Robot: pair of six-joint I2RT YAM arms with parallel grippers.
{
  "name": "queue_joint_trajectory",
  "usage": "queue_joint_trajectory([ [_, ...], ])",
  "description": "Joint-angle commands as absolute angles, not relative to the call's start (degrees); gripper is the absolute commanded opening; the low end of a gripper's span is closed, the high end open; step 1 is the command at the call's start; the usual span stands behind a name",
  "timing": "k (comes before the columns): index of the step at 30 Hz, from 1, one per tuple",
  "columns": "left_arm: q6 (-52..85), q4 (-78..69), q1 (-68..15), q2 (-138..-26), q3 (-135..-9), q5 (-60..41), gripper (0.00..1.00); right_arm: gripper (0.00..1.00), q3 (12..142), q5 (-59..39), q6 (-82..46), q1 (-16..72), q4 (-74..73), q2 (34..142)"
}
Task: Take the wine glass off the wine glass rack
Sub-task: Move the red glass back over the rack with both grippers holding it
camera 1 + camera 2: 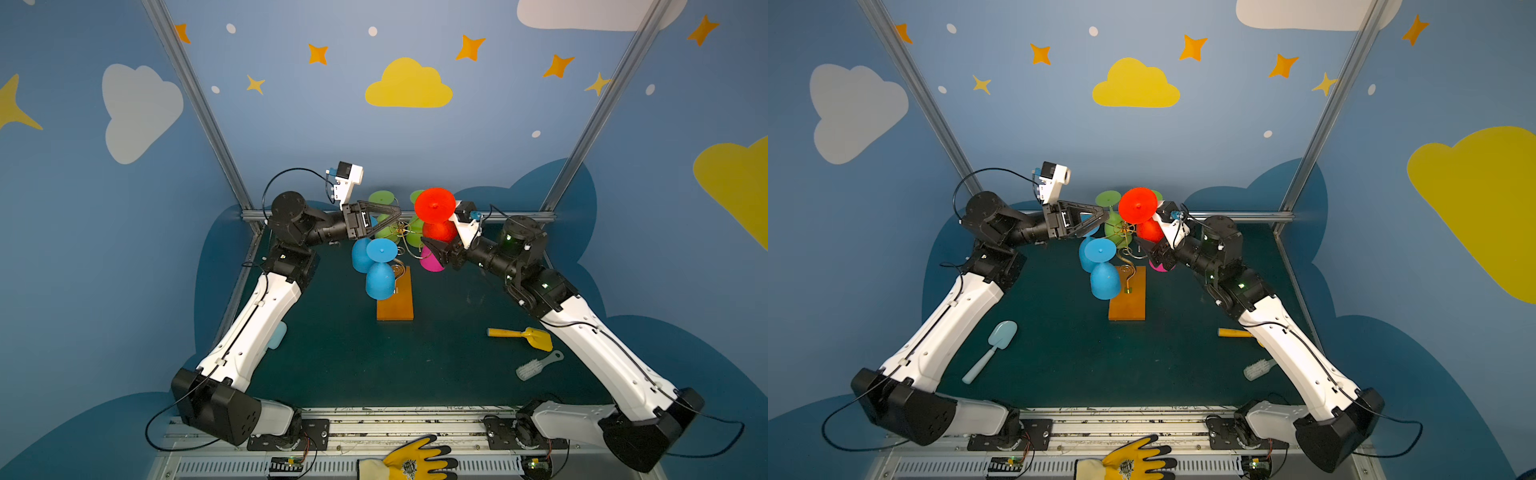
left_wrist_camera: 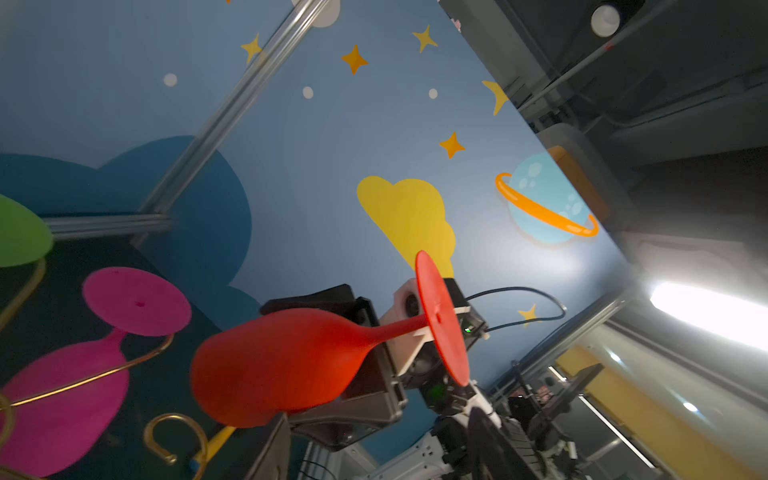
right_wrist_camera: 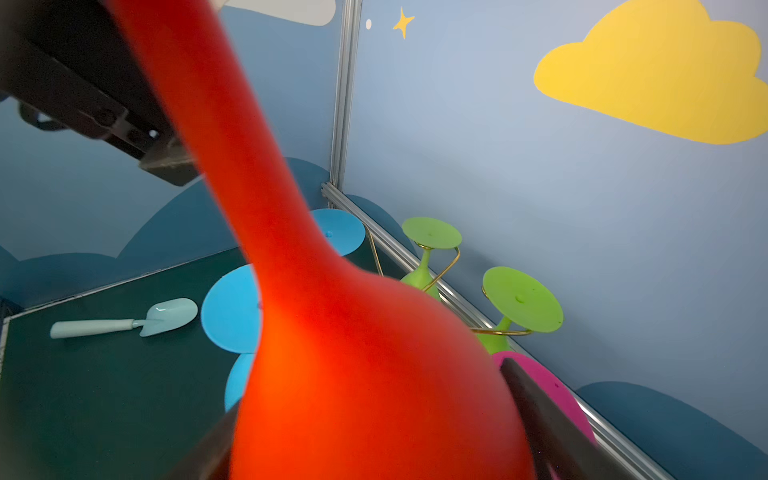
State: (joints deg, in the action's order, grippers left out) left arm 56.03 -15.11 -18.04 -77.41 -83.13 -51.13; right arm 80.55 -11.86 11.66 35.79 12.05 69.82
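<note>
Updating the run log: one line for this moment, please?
right gripper | grips matte red wine glass bowl | foot up | off gold wire rack

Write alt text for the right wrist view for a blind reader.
A red wine glass fills the frame, its bowl between the right gripper's fingers. Behind it, blue glasses and green glasses hang upside down on the gold wire rack; a pale blue trowel lies on the green table.

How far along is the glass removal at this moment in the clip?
Done: the red wine glass looks clear of the wine glass rack, with no wire arm touching it. In hand: the right gripper clamps its bowl, base up, in the air. Left: probably carry it away and set it down on the table.
</note>
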Motion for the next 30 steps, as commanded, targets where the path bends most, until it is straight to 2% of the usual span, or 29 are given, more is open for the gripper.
queue_joint_trajectory([
  [1, 31.5, -2.6, -19.1, -72.7, -82.2, -37.5, 0.69, 0.53, 85.1, -7.8, 8.1, 36.6, 23.8, 66.7],
  [5, 15.3, -0.2, -20.8, -70.4, -79.9, -27.3, 0.69, 0.51, 90.8, -4.3, 5.2, 37.0, 36.3, 67.4],
  [13, -13.1, -13.8, -26.2, -69.4, -72.1, -16.8, 0.65, 0.48, 97.3, -3.2, 2.8, 38.8, 49.5, 70.3],
  [19, -22.9, -24.8, -27.4, -70.9, -68.3, -21.5, 0.62, 0.47, 99.8, -2.1, 2.4, 40.3, 52.6, 73.3],
  [24, -28.7, -24.5, -27.7, -72.2, -68.3, -27.8, 0.63, 0.47, 101.6, -2.5, 2.7, 41.4, 53.3, 75.8],
  [30, -29.9, -26.0, -28.3, -73.0, -68.3, -29.9, 0.63, 0.47, 102.5, -3.3, 2.4, 42.5, 53.3, 78.3],
])
